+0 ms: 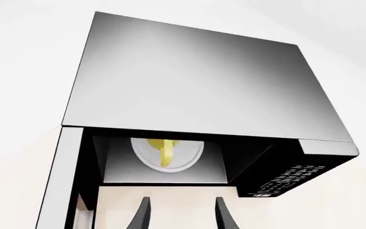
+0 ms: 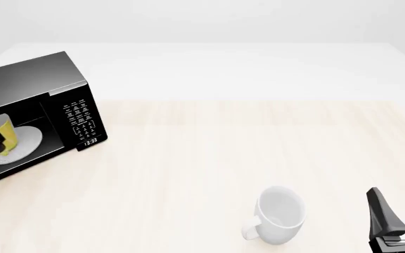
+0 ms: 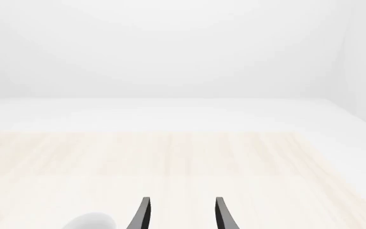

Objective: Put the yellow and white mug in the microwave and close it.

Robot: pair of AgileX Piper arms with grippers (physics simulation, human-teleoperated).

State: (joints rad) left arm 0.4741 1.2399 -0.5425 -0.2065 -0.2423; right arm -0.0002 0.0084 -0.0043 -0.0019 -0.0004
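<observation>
One step left, I'd say: small yellow ceramic mug point(image 2: 4, 136) sits on the round white turntable plate point(image 1: 189, 155) inside the big black boxy microwave point(image 2: 30, 84), so the empty, spread left gripper point(image 1: 180, 214) should clear the cavity, then swing the door point(image 1: 59, 183) shut; right gripper point(image 3: 180, 214) idle, spread

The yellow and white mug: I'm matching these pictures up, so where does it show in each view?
Front view: yellow and white mug on the turntable plate inside the open microwave, far left.
Left wrist view: mug seen through the opening, beyond the open left gripper.
Right wrist view: not in it.
Shared landmark: the microwave's keypad.
</observation>
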